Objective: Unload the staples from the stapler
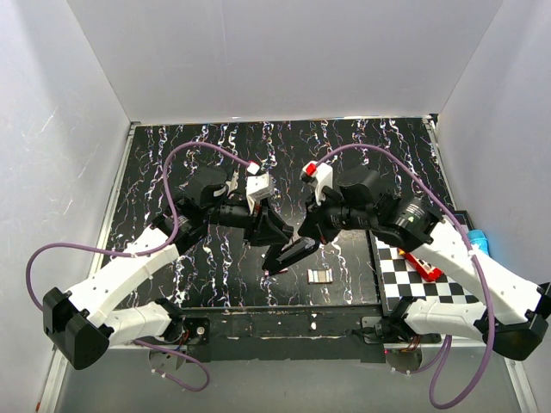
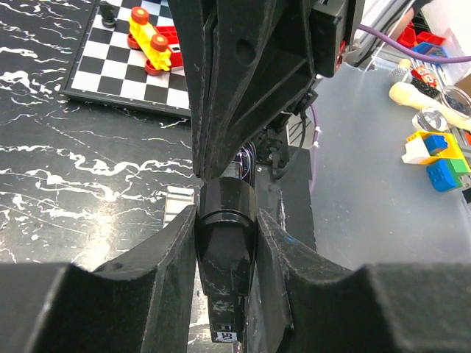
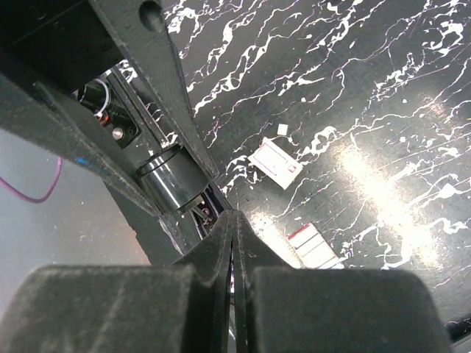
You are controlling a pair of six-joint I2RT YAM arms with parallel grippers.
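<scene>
**Overhead and wrist views.** We count two grippers, one stapler, one ribbed silvery block of staples, one white slip and one checkerboard.

**Grippers and stapler.**
- The left gripper [image 2: 226, 220] clamps the stapler [image 2: 224, 254] between its two fingers [image 2: 158, 265], the jaws narrowed to the width of the body. Only the stapler's dark surfaces show to us.
- From above, the stapler [image 1: 291, 252] is held near the table's centre, tilted, with its lower end toward 8 o'clock.
- The right gripper [image 3: 232, 220] has its jaws pressed flat together. Its tips sit just beside the stapler, at 1 o'clock of it. We cannot tell whether anything thin lies between them.

**Loose items.** The block of staples [image 1: 319, 275] lies flat on the table at 5 o'clock of the stapler, apart from both grippers. In the right wrist view the white slip [image 3: 274, 163] lies flat at 11 o'clock of that block, near it but not touching.

**Surface and room.**
- The table [image 1: 172, 155] is black with white veining.
- Plain white walls [image 1: 284, 52] close it in at 9, 12 and 3 o'clock.
- The checkerboard [image 1: 405, 292] lies at the table's 4 o'clock edge. It bears one red-and-yellow toy [image 2: 154, 40] and one black piece [image 2: 109, 11].
- At 3 o'clock in the left wrist view, a pale grey surface [image 2: 368, 184] carries a cluster of coloured bricks [image 2: 438, 158].
</scene>
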